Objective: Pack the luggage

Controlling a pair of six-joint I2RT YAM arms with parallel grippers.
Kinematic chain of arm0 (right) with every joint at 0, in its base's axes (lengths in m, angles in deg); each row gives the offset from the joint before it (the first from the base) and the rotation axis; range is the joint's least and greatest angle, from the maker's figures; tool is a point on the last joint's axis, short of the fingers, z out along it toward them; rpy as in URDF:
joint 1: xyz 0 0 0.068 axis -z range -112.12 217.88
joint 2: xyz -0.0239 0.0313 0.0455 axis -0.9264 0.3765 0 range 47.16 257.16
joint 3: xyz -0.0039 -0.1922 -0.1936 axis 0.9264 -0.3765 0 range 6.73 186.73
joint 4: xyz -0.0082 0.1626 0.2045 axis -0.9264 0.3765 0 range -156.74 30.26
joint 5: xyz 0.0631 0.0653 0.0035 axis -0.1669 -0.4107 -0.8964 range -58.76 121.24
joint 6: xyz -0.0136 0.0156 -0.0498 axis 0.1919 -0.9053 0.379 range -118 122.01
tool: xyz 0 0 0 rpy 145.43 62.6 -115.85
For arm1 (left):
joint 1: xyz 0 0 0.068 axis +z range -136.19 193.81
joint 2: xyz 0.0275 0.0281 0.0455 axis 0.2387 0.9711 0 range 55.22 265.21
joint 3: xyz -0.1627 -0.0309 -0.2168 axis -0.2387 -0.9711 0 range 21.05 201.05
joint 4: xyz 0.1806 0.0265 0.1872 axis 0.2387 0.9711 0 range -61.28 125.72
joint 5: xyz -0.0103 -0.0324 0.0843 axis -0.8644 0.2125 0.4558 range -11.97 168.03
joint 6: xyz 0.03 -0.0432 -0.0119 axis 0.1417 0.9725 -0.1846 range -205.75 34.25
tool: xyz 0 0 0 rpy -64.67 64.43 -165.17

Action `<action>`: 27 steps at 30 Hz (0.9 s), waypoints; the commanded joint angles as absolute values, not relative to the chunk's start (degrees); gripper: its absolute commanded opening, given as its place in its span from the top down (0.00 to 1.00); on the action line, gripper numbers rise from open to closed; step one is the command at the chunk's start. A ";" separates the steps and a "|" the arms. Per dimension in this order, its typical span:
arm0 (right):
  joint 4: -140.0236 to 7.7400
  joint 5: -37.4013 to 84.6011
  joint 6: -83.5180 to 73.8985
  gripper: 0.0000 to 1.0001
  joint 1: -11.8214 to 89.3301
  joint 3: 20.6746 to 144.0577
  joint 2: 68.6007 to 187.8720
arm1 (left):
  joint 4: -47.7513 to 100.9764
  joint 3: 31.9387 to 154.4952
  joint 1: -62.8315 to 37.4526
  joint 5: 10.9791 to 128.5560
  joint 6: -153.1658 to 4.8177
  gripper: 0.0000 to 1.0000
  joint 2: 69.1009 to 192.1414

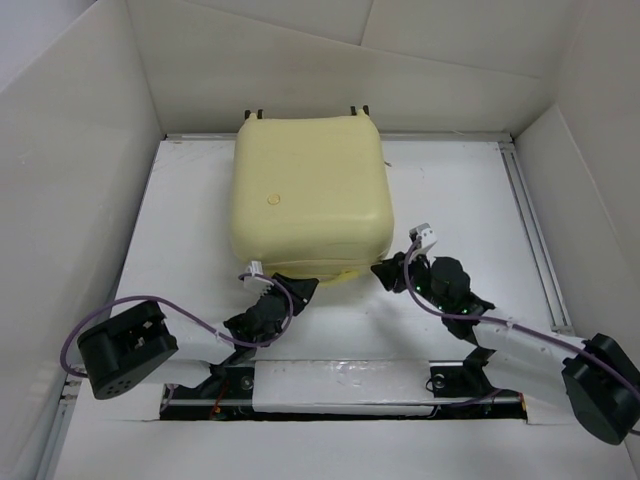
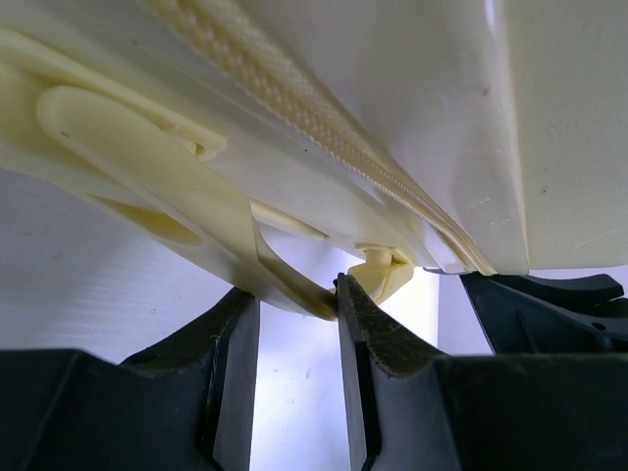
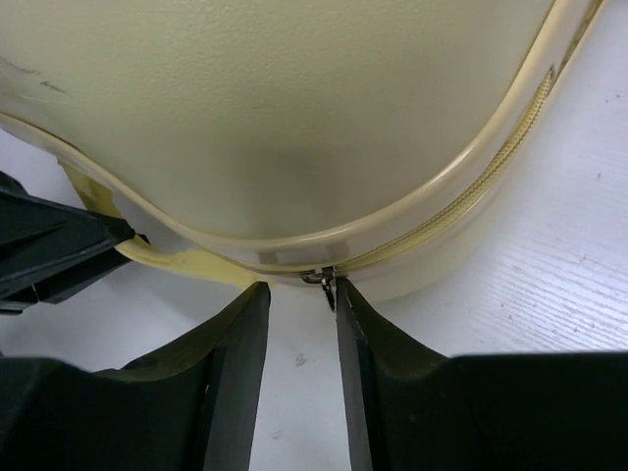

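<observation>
The luggage [image 1: 310, 190] lies flat and closed on the white table, its pale yellow shell up. My left gripper [image 1: 290, 287] is at its near edge. In the left wrist view its fingers [image 2: 297, 289] are closed on the suitcase handle [image 2: 147, 167], and the handle's thin end touches the right fingertip [image 2: 355, 299]. My right gripper [image 1: 388, 272] is at the near right corner. In the right wrist view it [image 3: 299, 287] is open, with the metal zipper pull [image 3: 327, 280] right beside its right fingertip [image 3: 345, 294]. The zipper track [image 3: 491, 186] runs along the seam.
White walls [image 1: 70, 180] enclose the table on the left, back and right. A metal rail [image 1: 535, 230] runs along the right side. The two arms' rear links [image 1: 125, 350] [image 1: 600, 385] sit at the near corners.
</observation>
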State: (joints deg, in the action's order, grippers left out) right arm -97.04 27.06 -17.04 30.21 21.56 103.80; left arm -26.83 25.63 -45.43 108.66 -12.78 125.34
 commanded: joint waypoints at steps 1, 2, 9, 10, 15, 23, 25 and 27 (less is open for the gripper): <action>-100.75 29.39 -17.77 0.62 29.56 22.99 104.54 | -35.27 29.22 -47.71 99.56 -18.52 1.00 125.26; -101.79 29.92 -17.77 0.62 29.56 22.99 105.77 | -35.27 29.22 -47.71 99.56 -18.52 1.00 125.26; -108.73 32.02 -18.55 0.76 28.95 22.99 110.52 | -35.27 29.22 -47.71 99.56 -18.52 1.00 124.74; -109.53 32.99 -19.43 0.81 28.95 22.99 111.05 | -35.27 29.22 -47.71 99.56 -18.52 1.00 124.74; -111.39 39.75 -21.81 1.00 24.74 21.33 110.35 | -34.13 29.22 -47.71 99.56 -19.04 1.00 124.21; -104.38 56.19 -27.08 1.00 4.27 25.88 113.93 | -38.07 35.10 -47.71 95.09 -21.59 1.00 129.91; -100.16 61.09 -27.09 1.00 -1.43 31.56 116.84 | -41.66 36.16 -47.71 91.14 -20.98 1.00 131.32; -93.65 62.96 -25.25 1.00 -3.30 35.72 121.32 | -44.13 36.16 -48.24 88.85 -20.20 1.00 132.38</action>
